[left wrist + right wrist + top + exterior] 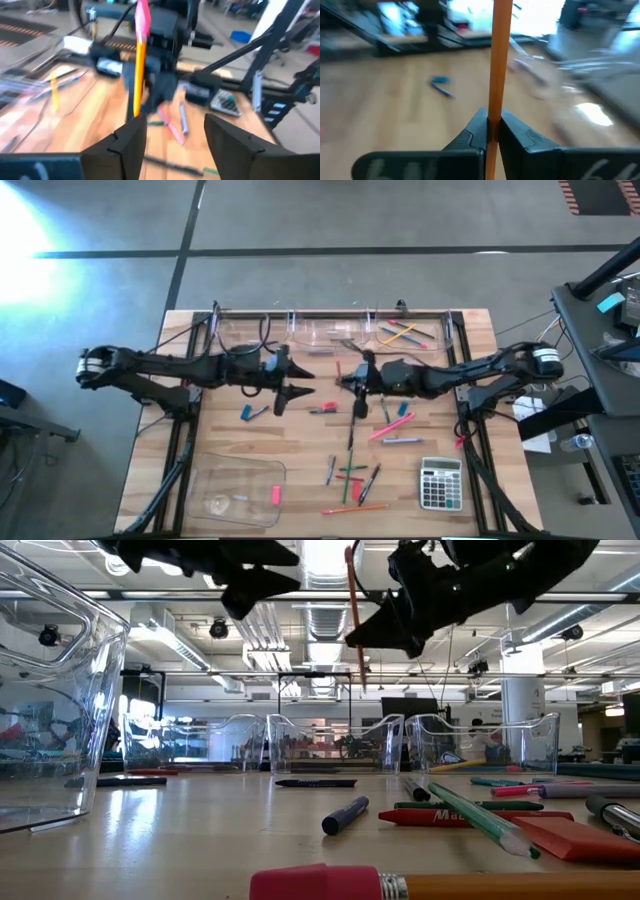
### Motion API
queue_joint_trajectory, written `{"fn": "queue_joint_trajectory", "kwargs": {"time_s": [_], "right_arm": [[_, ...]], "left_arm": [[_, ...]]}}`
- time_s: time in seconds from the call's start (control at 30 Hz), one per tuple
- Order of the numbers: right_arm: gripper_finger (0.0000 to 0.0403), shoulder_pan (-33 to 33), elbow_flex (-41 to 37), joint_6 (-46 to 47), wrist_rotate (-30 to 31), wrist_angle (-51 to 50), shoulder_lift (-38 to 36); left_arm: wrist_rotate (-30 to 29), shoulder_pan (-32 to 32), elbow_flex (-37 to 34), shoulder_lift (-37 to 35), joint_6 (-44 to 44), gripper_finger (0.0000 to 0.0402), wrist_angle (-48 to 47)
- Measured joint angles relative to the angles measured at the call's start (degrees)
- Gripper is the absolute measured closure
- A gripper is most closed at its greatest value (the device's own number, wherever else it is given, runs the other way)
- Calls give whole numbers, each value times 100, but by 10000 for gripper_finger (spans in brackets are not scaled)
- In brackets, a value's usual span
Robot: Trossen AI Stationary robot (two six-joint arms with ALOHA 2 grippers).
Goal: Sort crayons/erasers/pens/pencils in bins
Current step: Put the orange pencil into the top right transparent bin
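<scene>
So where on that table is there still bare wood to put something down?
The front left corner is taken by the large tray, but bare wood lies between it and the row of small bins, left of the blue eraser. The front centre is crowded with pens and pencils, beside the calculator. The right gripper holds an orange pencil.

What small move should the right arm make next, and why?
Probably carry the orange pencil to the far bin with pencils: the right end effector is shut on it, above the table, and the left end effector is open and apart.
</scene>
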Motion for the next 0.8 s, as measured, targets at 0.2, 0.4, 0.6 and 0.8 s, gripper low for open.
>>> {"fn": "queue_joint_trajectory", "kwargs": {"time_s": [0.2,0.4,0.6,0.8], "right_arm": [[383,-314,816,-842,1841,-3093,-757],[382,-1528,1626,-1396,2368,-5468,-623],[381,-3044,1937,-1717,2280,-6653,-82],[378,-4004,1810,-2003,2105,-6626,282]], "left_arm": [[-220,-4,-226,-661,-14,210,-574],[-418,-4,-641,-917,-40,210,-442],[-427,-11,-900,-916,-362,210,-400],[-412,-13,-927,-914,-449,210,-491]]}}
